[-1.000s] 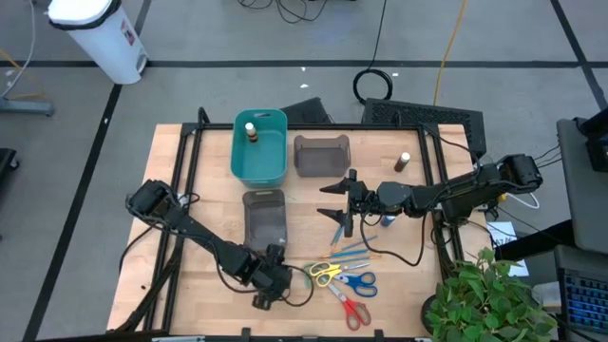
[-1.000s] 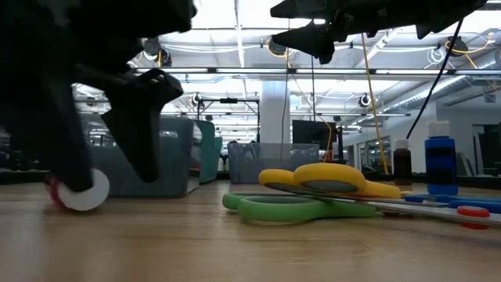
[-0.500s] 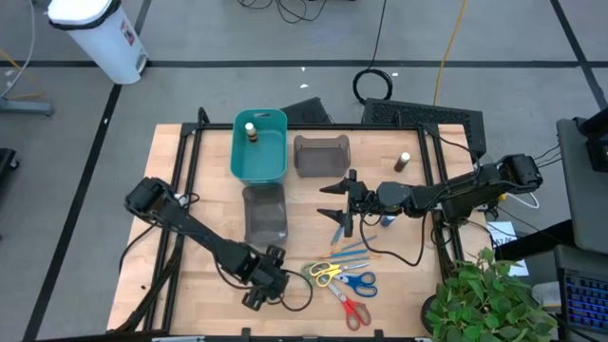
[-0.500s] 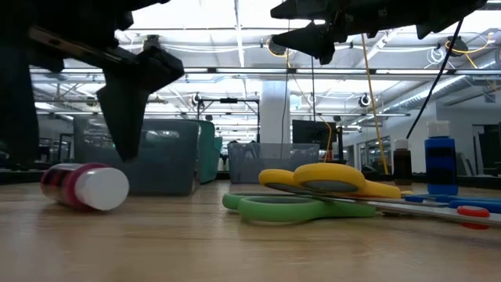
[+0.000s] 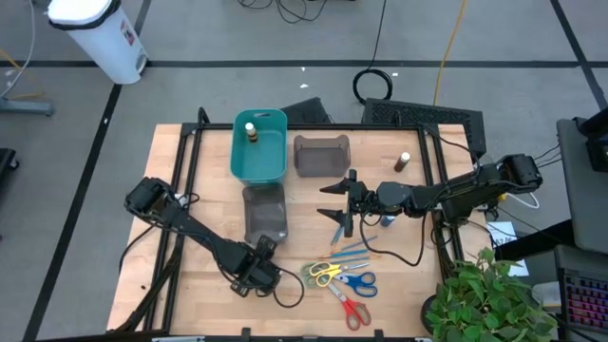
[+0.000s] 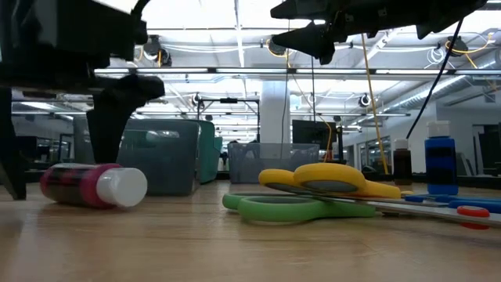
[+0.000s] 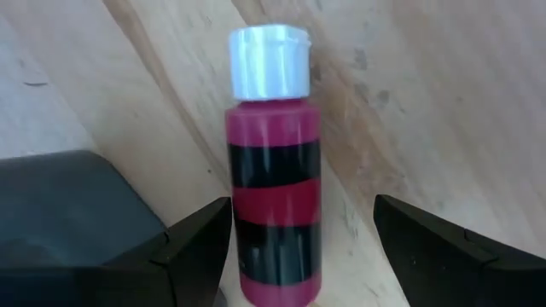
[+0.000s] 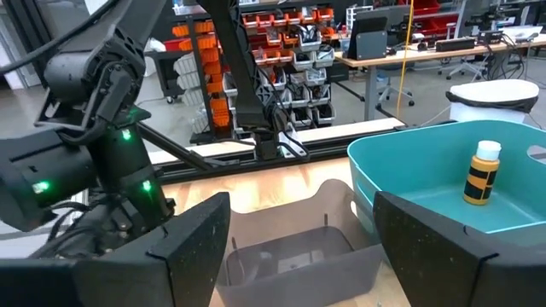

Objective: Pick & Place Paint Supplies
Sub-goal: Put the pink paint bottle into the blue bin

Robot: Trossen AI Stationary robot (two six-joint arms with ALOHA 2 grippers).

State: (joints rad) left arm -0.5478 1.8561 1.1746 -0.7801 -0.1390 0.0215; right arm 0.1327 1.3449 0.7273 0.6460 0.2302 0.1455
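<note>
A magenta paint bottle with black bands and a white cap (image 7: 273,183) lies on its side on the wood, near the table's near edge (image 6: 92,186). My left gripper (image 7: 299,217) hangs over it, open, one finger on each side of the bottle's body with a gap. In the high view the left gripper (image 5: 251,273) hides the bottle. My right gripper (image 5: 340,205) hovers open above mid-table, near the grey bin (image 5: 321,155). Yellow-green scissors (image 5: 325,273), blue scissors (image 5: 357,281) and red scissors (image 5: 353,312) lie flat. Thin brushes (image 5: 352,252) lie beside them.
A teal bin (image 5: 259,145) holds an upright yellow bottle (image 8: 483,175). A second grey bin (image 5: 265,215) lies just beyond my left gripper. A brown bottle (image 5: 403,161) and a blue bottle (image 6: 441,163) stand toward the right. A potted plant (image 5: 484,294) overhangs the near right corner.
My left gripper has moved toward the table's left and away from the near edge, staying open. The magenta bottle has turned about on the table: its cap faced the low camera a second ago, and now it lies sideways to it.
</note>
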